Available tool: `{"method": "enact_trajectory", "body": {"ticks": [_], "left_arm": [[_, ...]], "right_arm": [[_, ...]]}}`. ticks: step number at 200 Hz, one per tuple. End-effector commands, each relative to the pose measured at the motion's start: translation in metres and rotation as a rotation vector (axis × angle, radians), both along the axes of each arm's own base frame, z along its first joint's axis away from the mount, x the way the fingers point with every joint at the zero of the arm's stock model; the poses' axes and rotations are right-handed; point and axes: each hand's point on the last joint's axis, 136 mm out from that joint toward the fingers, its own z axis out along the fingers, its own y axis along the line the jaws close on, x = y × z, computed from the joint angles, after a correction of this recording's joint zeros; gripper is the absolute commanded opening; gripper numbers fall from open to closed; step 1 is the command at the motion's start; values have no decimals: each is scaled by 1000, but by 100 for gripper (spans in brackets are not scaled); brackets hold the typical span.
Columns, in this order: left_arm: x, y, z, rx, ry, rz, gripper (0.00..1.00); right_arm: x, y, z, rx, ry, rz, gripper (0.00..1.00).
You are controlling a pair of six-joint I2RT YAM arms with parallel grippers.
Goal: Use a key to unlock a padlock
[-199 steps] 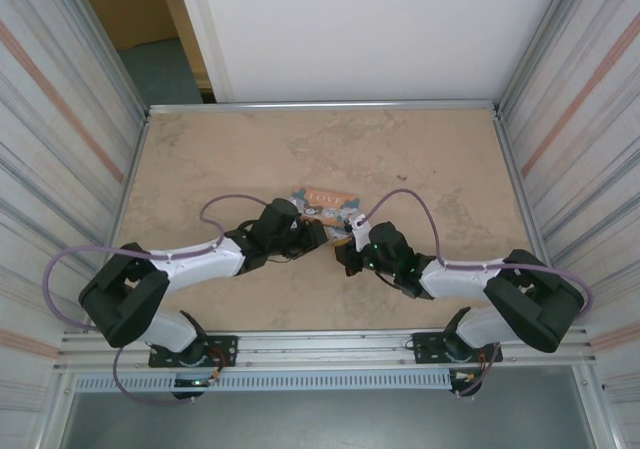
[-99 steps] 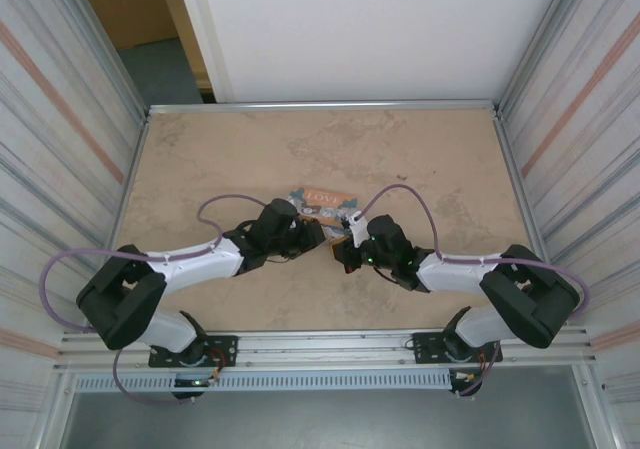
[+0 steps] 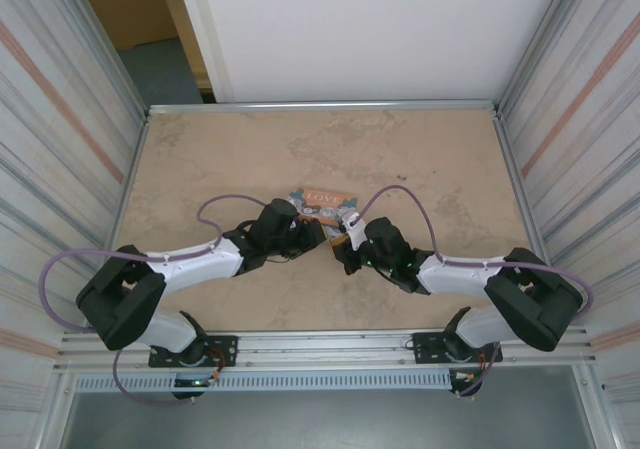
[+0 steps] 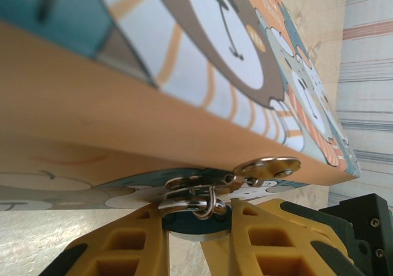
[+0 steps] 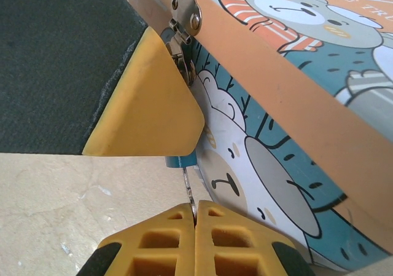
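Observation:
The blue padlock (image 4: 195,227) hangs by its silvery shackle from the clasp of an orange "LOVE" tin (image 4: 92,104). My left gripper (image 4: 199,213) is shut on the padlock's body, one yellow finger (image 4: 132,245) on each side. In the right wrist view the padlock's blue underside (image 5: 180,161) peeks out below the left arm's finger (image 5: 147,104). The thin silvery key (image 5: 188,190) runs up into it. My right gripper (image 5: 195,207) is shut on the key's head. From above, the left gripper (image 3: 312,235) and the right gripper (image 3: 341,246) meet at the tin's near edge.
The tin (image 3: 322,201) lies mid-table, its bear-print side (image 5: 276,165) close to my right fingers. Purple cables loop over both arms. A metal rail (image 3: 320,105) bounds the far edge of the table, and corrugated walls close in both sides.
The right arm's wrist has barely moved. The left arm has held still, and both grips are unchanged.

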Motion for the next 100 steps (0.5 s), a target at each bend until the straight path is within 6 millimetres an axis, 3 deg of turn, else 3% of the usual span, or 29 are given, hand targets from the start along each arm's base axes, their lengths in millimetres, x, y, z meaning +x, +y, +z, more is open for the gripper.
{"method": "enact_trajectory", "body": {"ticks": [1, 49, 100], "left_arm": [[-22, -22, 21, -99, 1, -120, 17], [-22, -22, 21, -99, 5, -122, 17], [-21, -23, 19, -102, 5, -117, 17]], "right_arm": [[18, 15, 56, 129, -148, 3, 0], [22, 14, 62, 110, -192, -5, 0], [10, 27, 74, 234, -109, 85, 0]]}}
